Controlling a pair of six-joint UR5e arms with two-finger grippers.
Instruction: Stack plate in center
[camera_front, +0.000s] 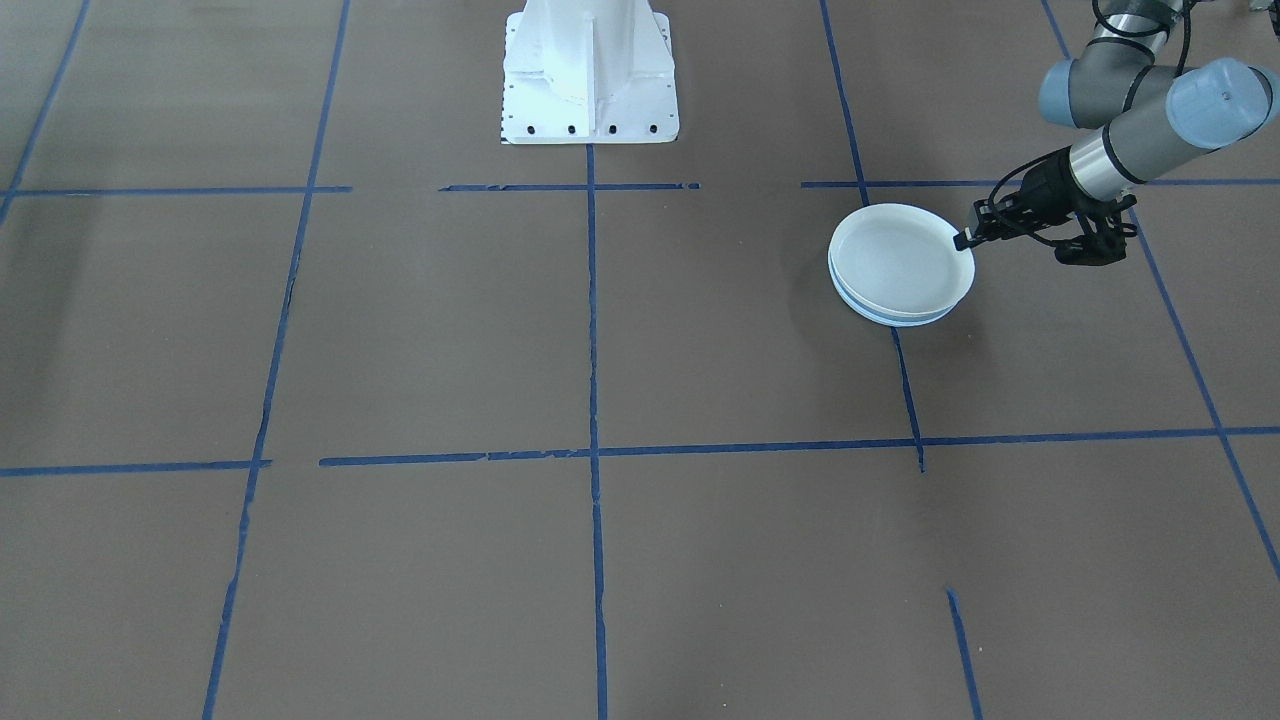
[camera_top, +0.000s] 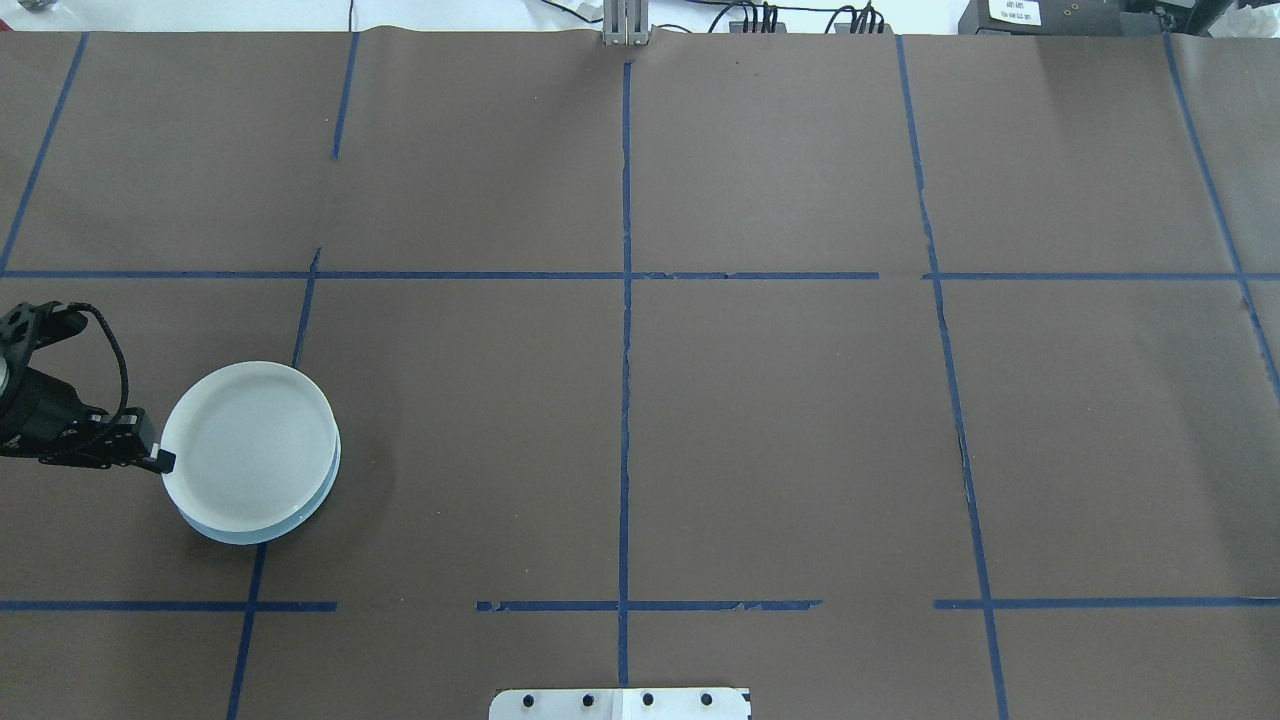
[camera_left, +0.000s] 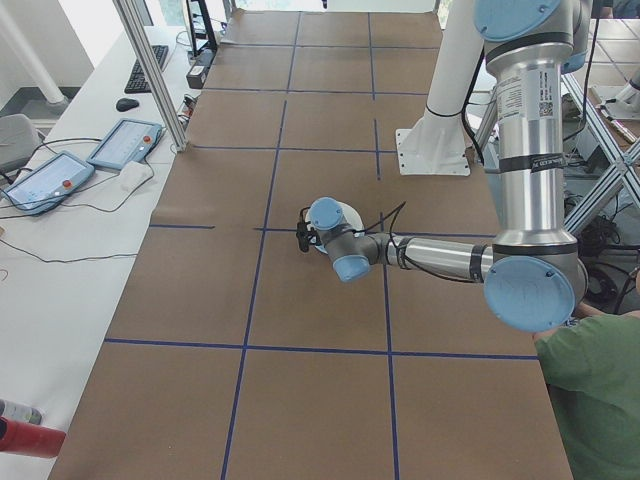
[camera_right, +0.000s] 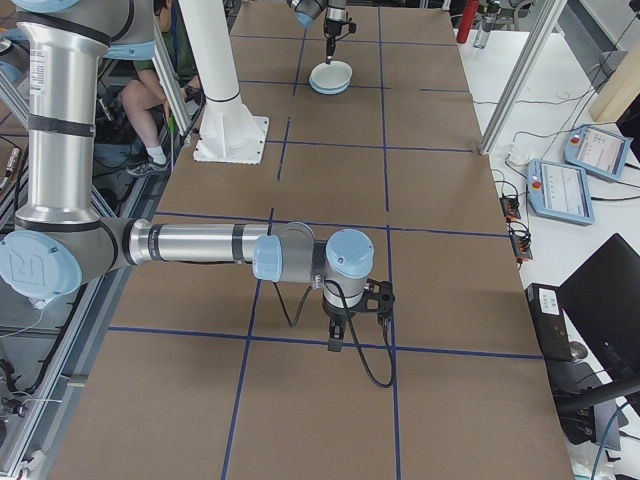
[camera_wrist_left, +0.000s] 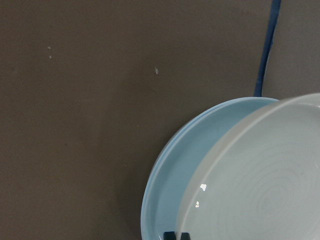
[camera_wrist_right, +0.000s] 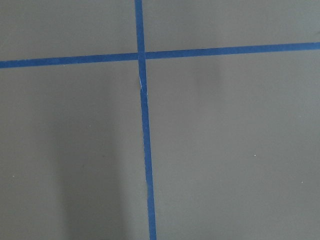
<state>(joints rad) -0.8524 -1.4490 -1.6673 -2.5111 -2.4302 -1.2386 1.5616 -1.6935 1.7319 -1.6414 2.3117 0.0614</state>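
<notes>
Now, at the left edge of the overhead view, your left gripper (camera_top: 160, 460) pinches the rim of the ringed plate (camera_top: 245, 440), jaws clamped on it. It sits off-centre on the blue plate (camera_top: 300, 515), overhanging toward the gripper. Nudge it square over the blue one before letting go, and lower flat so the rims nest. Your right gripper (camera_right: 338, 335) hangs over bare table, well apart; I cannot tell its jaws. Nothing blocks you.
</notes>
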